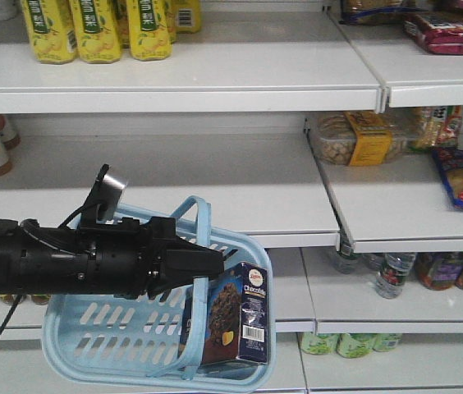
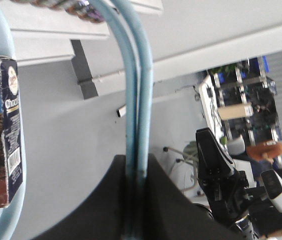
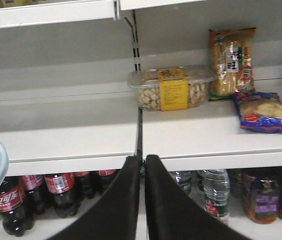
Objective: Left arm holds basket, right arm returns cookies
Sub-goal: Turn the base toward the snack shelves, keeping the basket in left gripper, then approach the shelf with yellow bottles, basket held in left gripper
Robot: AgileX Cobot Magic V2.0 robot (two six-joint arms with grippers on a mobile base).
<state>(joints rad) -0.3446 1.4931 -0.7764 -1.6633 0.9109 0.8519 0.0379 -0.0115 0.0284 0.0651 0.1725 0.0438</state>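
Cookies stand upright at the right end of the basket, left gripper clamped on its handles; right gripper, closed and empty, should open wide before reaching in.

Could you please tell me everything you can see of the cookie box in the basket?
The cookie box is a dark navy-and-brown cardboard carton picturing a chocolate cookie, with "Chocolate" lettering, a round logo and a white barcode label on its side. It looks closed. It stands nearly upright, slightly tilted, inside the light blue basket, at its right end in the front view, top below the upper rim. The left claw grips the basket handles nearby; no claw touches it.
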